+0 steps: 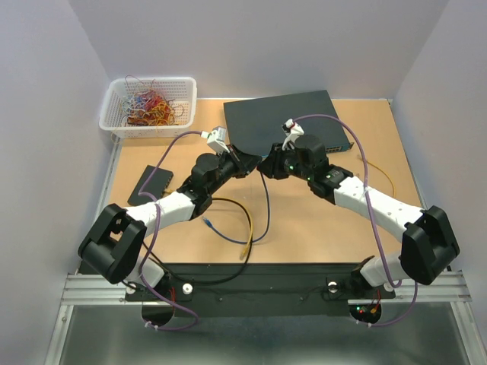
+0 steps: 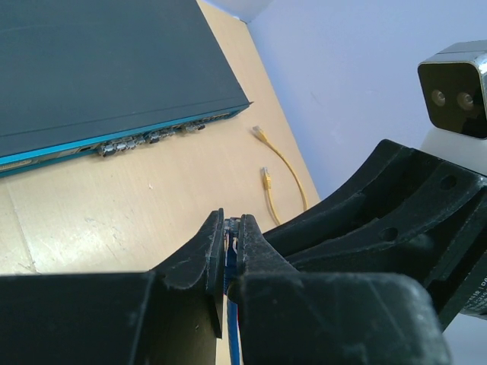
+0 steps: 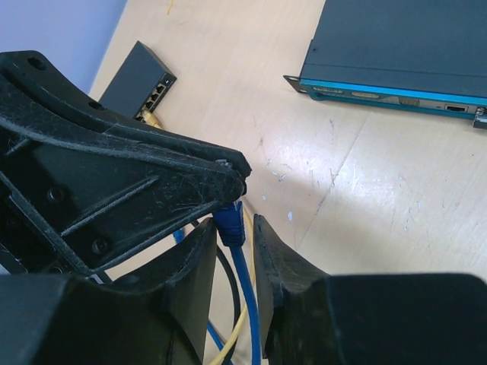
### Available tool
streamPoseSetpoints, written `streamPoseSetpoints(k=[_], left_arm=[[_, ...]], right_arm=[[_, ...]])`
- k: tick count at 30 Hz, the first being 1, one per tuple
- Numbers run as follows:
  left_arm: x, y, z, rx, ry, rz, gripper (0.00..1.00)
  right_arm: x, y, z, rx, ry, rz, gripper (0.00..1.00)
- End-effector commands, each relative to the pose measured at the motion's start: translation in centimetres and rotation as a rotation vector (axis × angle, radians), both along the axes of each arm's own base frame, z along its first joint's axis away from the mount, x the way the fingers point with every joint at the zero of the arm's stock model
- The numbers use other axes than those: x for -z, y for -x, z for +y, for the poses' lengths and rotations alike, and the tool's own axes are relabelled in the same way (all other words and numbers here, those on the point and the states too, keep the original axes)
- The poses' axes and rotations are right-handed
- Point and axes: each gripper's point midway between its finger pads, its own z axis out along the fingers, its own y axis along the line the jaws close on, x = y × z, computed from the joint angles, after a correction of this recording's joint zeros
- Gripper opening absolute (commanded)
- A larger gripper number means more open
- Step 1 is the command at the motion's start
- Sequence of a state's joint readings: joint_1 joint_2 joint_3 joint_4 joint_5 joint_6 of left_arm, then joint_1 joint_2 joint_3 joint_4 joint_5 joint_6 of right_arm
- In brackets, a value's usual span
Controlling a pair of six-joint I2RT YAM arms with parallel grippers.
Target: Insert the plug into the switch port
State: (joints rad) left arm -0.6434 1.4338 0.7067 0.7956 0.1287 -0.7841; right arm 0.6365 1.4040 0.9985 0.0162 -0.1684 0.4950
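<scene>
Left to right, your table holds: a white basket [image 1: 110, 120] of tangled coloured wires, parked in the far corner clear of the work; then a small black switch [image 1: 156, 185] with a yellow plug [image 3: 150, 116] already seated in it. Your left gripper [image 2: 230, 228] is pinched tight on the head of the blue cable's plug [image 3: 230, 224], holding that end up off the tabletop [image 1: 319, 220], evidently so the other arm can take it. The slack trails in a loop toward the arm bases, beside a yellow cable [image 1: 249, 228]. Your right gripper [image 3: 232, 239] meets it tip to tip, jaws narrow, one on each side of the plug's boot. A sliver of gap shows on one side, so judge it not clamped. Behind both sits the large network switch [image 1: 285, 122], its teal port face [image 3: 396, 95] turned toward the arm bases and well apart from the plug; insertion is not yet begun. Furthest right, a loose yellow patch lead [image 2: 266, 179] lies spare.
</scene>
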Motion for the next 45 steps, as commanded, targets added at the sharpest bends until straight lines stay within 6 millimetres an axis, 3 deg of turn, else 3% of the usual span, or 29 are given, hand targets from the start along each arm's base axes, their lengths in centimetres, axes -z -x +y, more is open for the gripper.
streamPoseSetpoints(k=[1,3,10,13,14,18,21,25,29,32,33,35,37,38,40,45], left_arm=[[-2.3,0.0,0.1,0.007,0.052,-0.059,0.00],[-2.4,0.0,0.1,0.007,0.053,-0.060,0.00],[-2.3,0.0,0.1,0.004,0.052,-0.060,0.00],[-1.9,-0.1,0.2,0.002,0.047,-0.053,0.00],[-1.6,-0.1,0.2,0.005,0.043,-0.047,0.03],[-0.2,-0.8,1.0,-0.004,0.019,-0.023,0.39],[1.0,-1.9,2.6,-0.018,-0.005,-0.010,0.50],[2.6,-4.0,5.4,-0.045,-0.038,0.007,0.52],[3.9,-5.7,6.8,-0.071,-0.094,0.002,0.52],[5.1,-7.5,7.3,-0.098,-0.178,0.004,0.52],[4.6,-8.5,7.5,-0.110,-0.191,-0.008,0.52],[6.5,-9.4,7.6,-0.106,-0.232,0.026,0.51],[6.6,-10.5,7.8,-0.114,-0.237,0.025,0.50],[7.6,-10.9,7.9,-0.115,-0.251,0.040,0.50],[7.7,-11.7,8.0,-0.121,-0.274,0.032,0.50],[9.5,-12.8,8.5,-0.129,-0.344,0.034,0.49]], right_arm=[[-2.1,-0.9,0.6,0.007,-0.045,-0.066,0.31],[-2.1,-0.9,0.7,0.007,-0.046,-0.065,0.29],[-1.8,-0.9,0.6,0.006,-0.043,-0.061,0.06],[-1.7,-1.0,0.5,0.014,-0.040,-0.063,0.00],[-1.5,-0.9,0.4,0.021,-0.036,-0.058,0.00],[-0.6,-1.2,-0.4,0.064,-0.007,-0.046,0.00],[0.9,-1.2,-1.2,0.085,0.043,-0.028,0.01],[3.2,-1.6,-2.1,0.118,0.121,0.020,0.00],[6.1,-2.4,-2.7,0.126,0.193,0.098,0.01],[8.1,-3.0,-3.3,0.137,0.233,0.151,0.01],[8.4,-3.2,-3.4,0.139,0.240,0.157,0.00],[9.0,-3.5,-3.6,0.145,0.257,0.179,0.00],[9.8,-4.5,-3.7,0.156,0.281,0.198,0.01],[10.3,-4.7,-4.1,0.162,0.303,0.216,0.00],[11.5,-5.2,-4.3,0.172,0.339,0.238,0.00],[12.5,-6.9,-5.0,0.214,0.399,0.242,0.00]])
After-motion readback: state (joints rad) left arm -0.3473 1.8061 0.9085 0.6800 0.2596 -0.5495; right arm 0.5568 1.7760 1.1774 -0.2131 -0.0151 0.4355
